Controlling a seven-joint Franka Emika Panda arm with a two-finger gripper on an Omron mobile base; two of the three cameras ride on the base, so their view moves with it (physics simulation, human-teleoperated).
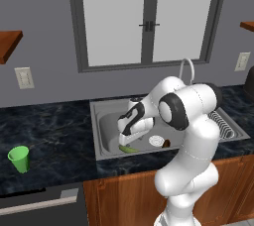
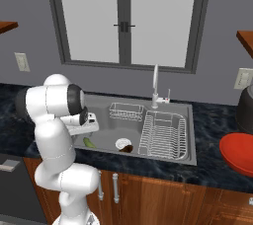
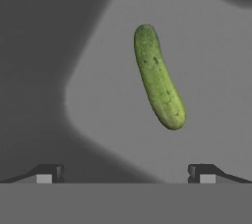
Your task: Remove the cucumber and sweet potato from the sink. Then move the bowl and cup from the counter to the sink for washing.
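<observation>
- Standing on the dark counter at far left in the left base view is the cup [image 1: 19, 158], bright green and upright, at about 9 o'clock from the sink [image 1: 101, 131] and well apart from it.
- The arm bends down into the left part of the basin, and the gripper [image 3: 125, 173] hangs over the grey floor with its two fingertips [image 3: 47, 173] wide apart and nothing between them.
- The cucumber [image 3: 158, 77] lies flat on the sink floor under the hand; in the hand view it is at about 1 o'clock from the middle, slanted, and it does not touch the fingers.
- In the left base view the cucumber [image 1: 129, 148] lies near the front wall of the basin, just below the hand.
- The sweet potato [image 2: 128, 148] lies at 3 o'clock from the cucumber [image 2: 90, 143], touching the edge of the round white drain [image 2: 122, 143].
- A wire basket [image 2: 126, 111] sits at the back of the sink, and a wire dish rack [image 2: 165, 133] fills its right part.
- The faucet [image 2: 155, 87] rises at 12 o'clock behind the basin.
- The red bowl [image 2: 239, 153] rests on the counter at far right, at 3 o'clock from the sink.
</observation>
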